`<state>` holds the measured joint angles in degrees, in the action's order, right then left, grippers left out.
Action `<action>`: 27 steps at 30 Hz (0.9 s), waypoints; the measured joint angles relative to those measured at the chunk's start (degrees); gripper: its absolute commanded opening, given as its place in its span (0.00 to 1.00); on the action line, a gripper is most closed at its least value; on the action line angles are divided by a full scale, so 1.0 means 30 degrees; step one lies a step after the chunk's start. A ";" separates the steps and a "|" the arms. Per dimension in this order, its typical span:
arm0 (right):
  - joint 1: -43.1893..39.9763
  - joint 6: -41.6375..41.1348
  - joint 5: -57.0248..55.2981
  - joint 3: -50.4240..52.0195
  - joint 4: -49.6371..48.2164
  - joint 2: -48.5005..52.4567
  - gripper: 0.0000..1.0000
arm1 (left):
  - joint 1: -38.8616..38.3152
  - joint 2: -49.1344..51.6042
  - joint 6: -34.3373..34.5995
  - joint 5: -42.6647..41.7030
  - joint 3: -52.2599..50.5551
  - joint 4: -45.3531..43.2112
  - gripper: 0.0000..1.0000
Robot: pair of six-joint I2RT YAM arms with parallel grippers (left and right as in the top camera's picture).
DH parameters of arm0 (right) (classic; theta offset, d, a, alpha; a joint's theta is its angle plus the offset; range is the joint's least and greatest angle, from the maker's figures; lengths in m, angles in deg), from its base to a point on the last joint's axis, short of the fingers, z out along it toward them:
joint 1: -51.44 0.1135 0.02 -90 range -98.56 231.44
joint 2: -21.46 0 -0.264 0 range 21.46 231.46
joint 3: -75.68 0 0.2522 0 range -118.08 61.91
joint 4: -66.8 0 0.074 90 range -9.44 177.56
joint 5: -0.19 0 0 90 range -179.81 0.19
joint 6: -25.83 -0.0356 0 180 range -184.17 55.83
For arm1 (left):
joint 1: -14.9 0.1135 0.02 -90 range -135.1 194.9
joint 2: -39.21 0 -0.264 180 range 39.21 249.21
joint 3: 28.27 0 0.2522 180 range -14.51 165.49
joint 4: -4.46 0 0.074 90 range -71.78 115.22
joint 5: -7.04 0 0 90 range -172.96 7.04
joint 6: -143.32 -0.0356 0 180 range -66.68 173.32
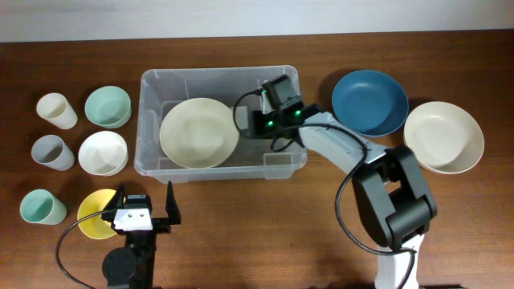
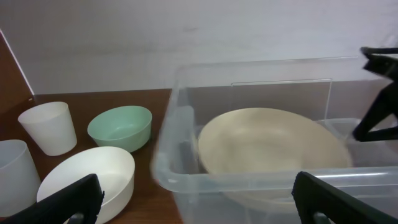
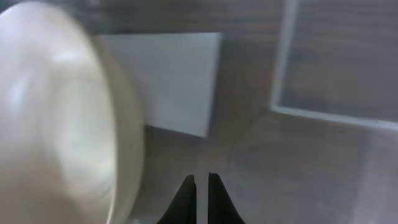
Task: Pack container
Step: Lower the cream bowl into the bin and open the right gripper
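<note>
The container (image 1: 210,74) sat on the wooden table (image 1: 241,233), near its middle and a little toward 12 o'clock in the overhead view, with its long side running from 9 to 3. A wide cream bowl (image 1: 199,132) lay inside it and filled the 9 o'clock half. I could not tell whether the bowl lay flat or leaned on the wall. A white label (image 3: 168,81) showed through the clear base beside the bowl.

The right gripper (image 1: 255,120) reached into the 3 o'clock half of the bin, just beside the bowl's rim. Its fingers were pressed together with nothing between them.

Outside the bin at 3 o'clock stood a blue bowl (image 1: 369,102). Beyond that was a second cream bowl (image 1: 443,136), close to the blue one.

At 9 o'clock were a mint bowl (image 1: 108,106) and a white bowl (image 1: 103,152). Further out stood a white cup (image 1: 56,110) and a grey cup (image 1: 52,151).

At 7 o'clock a yellow bowl (image 1: 96,213) sat next to a teal cup (image 1: 42,207).

The left gripper (image 1: 145,201) hovered at 6 to 7 o'clock of the bin, beside the yellow bowl. Its fingers were spread wide apart and held nothing.
</note>
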<state>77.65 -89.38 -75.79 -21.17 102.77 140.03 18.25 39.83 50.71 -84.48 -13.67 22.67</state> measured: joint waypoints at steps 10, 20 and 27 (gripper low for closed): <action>-0.1260 0.0066 -0.1523 -0.0007 0.1603 -0.0109 0.04 | 0.0000 0.0000 0.0000 0.0000 0.0000 0.0000 0.99; -0.0736 -0.1632 -0.1938 -0.0007 0.1581 -0.0109 0.04 | 0.0000 0.0000 0.0000 0.0007 0.0000 0.0000 0.99; 0.0641 -0.3162 -0.3031 -0.0007 0.1596 -0.0109 0.04 | 0.0000 0.0000 0.0000 0.0000 0.0000 0.0000 0.99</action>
<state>79.58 -98.87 -84.88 -21.20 107.56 139.70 18.25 39.83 50.71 -84.48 -13.67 22.67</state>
